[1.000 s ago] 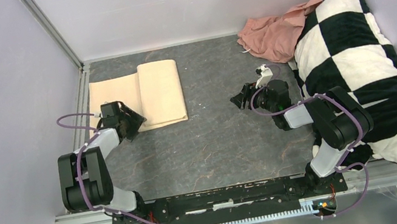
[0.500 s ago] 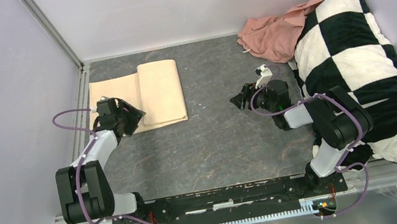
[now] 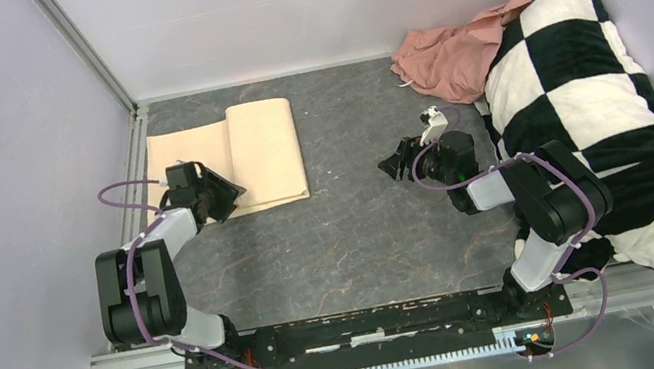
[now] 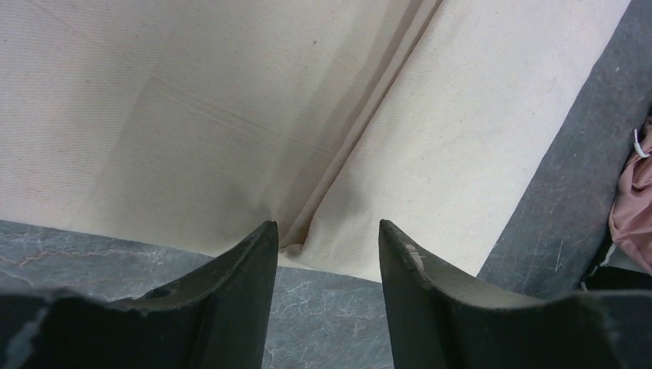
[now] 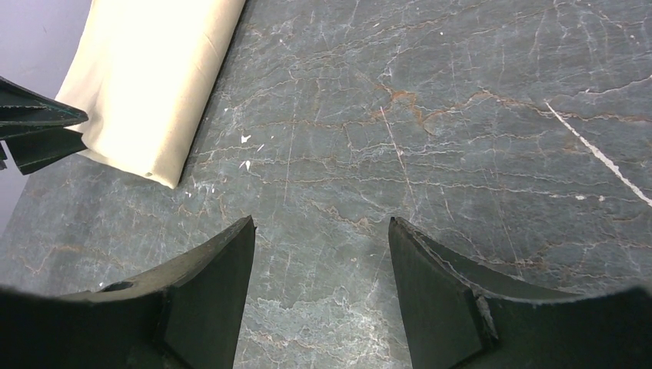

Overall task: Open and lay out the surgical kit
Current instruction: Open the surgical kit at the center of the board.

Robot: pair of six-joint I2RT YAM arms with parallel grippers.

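Note:
The surgical kit (image 3: 237,155) is a beige cloth wrap lying folded flat at the table's far left, with a thicker folded band along its right side. My left gripper (image 3: 225,194) sits at the wrap's near edge. In the left wrist view its jaws (image 4: 327,231) stand open, and the end of the fold seam (image 4: 296,234) lies just beyond and between the fingertips, with no cloth pinched. My right gripper (image 3: 393,165) hovers open over bare table at mid-right (image 5: 321,223). The wrap (image 5: 146,92) shows at the upper left of the right wrist view.
A crumpled pink cloth (image 3: 451,46) lies at the back right. A large black-and-white checkered blanket (image 3: 592,97) fills the right side beside my right arm. Walls and a metal rail (image 3: 132,168) border the wrap's left edge. The dark marbled tabletop (image 3: 352,231) lies between the arms.
My left gripper has shifted slightly right along the wrap's near edge and its jaws have narrowed. The right arm has not moved.

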